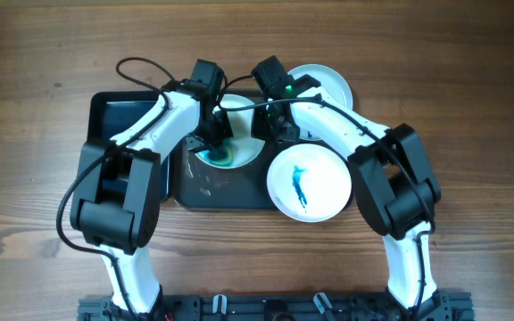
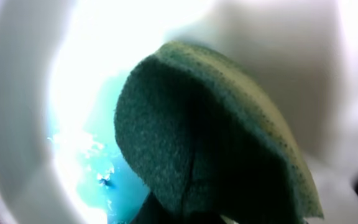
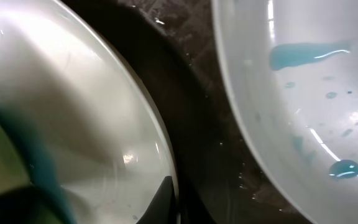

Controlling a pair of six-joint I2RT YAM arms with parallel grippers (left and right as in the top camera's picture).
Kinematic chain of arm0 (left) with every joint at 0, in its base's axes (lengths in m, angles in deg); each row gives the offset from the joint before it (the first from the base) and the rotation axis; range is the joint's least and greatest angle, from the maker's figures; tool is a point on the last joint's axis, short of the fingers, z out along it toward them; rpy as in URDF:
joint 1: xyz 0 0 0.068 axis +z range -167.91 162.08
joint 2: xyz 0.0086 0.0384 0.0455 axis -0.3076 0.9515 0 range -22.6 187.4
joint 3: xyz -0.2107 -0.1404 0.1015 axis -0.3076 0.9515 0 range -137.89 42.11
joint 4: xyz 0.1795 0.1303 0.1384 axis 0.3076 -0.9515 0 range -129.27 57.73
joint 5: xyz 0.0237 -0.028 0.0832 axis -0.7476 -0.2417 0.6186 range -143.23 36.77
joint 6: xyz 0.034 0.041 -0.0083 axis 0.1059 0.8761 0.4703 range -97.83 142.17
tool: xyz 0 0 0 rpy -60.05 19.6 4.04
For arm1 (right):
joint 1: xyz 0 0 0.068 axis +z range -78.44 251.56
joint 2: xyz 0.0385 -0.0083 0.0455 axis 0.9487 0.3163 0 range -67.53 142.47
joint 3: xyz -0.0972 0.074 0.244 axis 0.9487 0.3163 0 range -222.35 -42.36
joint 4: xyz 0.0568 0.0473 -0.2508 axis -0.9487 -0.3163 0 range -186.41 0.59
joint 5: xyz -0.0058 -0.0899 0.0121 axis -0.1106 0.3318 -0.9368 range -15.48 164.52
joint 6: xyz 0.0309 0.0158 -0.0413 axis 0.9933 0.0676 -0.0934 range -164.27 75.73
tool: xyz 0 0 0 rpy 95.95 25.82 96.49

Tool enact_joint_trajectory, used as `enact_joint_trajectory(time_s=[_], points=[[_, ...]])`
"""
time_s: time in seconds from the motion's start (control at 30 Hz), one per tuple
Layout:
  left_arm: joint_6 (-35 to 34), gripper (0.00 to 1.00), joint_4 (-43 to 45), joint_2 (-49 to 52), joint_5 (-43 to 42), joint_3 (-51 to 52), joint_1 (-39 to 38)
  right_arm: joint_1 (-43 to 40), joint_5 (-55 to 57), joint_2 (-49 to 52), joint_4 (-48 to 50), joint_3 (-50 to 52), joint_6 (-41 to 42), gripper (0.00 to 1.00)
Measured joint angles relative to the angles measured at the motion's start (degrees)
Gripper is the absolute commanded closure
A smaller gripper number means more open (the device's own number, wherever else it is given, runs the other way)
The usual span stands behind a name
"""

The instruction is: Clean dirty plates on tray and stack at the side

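Observation:
A white plate with a teal smear lies on the dark tray. My left gripper is shut on a green sponge, which presses on that plate's smear. My right gripper is shut on the same plate's far right rim, with one dark finger showing inside the rim. A second plate with a blue streak overhangs the tray's right edge. A third plate, with a bit of blue smear showing, lies on the table behind the right arm.
A smaller glossy black tray sits at the back left, partly under the left arm. A strip of wet tray floor separates the first and third plates. Wooden table surrounds everything.

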Motion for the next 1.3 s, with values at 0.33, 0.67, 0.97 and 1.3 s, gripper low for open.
enact_joint_trajectory(time_s=[0.33, 0.67, 0.97, 1.3], points=[[-6.7, 0.96, -1.9, 0.0, 8.3, -0.4, -0.2, 0.1, -0.1, 0.0, 0.1, 0.0, 0.0, 0.96], [-19.0, 0.96, -8.7, 0.0, 10.3, -0.7, -0.1, 0.8, -1.9, 0.0, 0.0, 0.2, -0.7, 0.96], [-3.2, 0.96, 3.6, 0.1, -5.7, -0.3, 1.8, -0.4, -1.3, 0.0, -0.1, 0.2, -1.5, 0.96], [7.3, 0.96, 3.4, 0.7, -13.4, -2.1, 2.5, -0.4, -1.3, 0.0, -0.1, 0.2, -1.5, 0.96]])
